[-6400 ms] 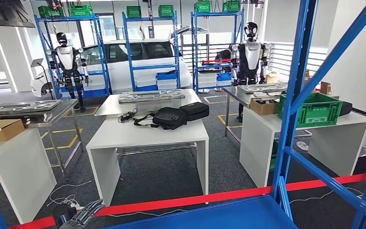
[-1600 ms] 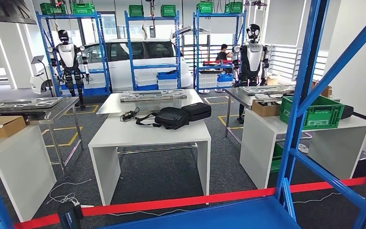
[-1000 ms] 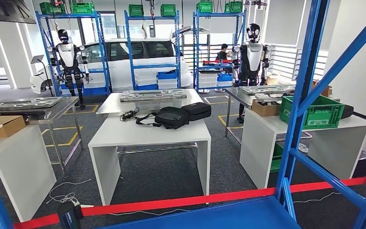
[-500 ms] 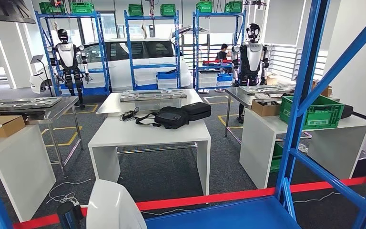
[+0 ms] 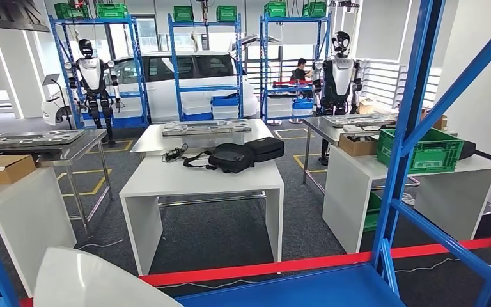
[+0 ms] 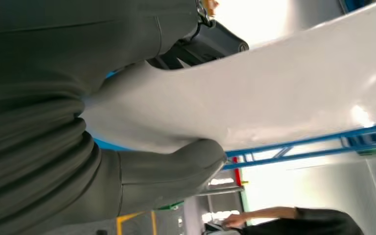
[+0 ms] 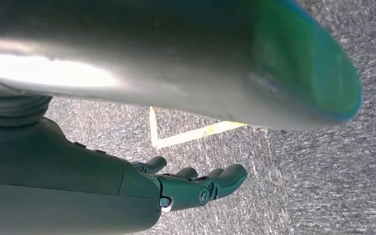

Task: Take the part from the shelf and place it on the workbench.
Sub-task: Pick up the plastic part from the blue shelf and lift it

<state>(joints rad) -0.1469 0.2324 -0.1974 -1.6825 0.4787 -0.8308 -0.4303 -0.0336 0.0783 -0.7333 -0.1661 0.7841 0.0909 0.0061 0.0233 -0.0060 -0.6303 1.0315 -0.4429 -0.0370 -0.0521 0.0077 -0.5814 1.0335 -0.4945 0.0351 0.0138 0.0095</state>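
White curved part (image 5: pixel 96 281) seen at 7 o'clock in head view, gripped by left hand (image 6: pixel 78 161) between thumb and fingers, right hand (image 7: pixel 127 191) empty, fingers loosely extended, white workbench (image 5: pixel 198 182) well apart at 12 o'clock.

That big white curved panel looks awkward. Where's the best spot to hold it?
Probably at its rim, clamped across the thin shell. The smooth white curved panel is a wide sheet with no handle, and the left hand grips it that way, its thumb pressed on one broad face. The free right hand could steady the far end from underneath.
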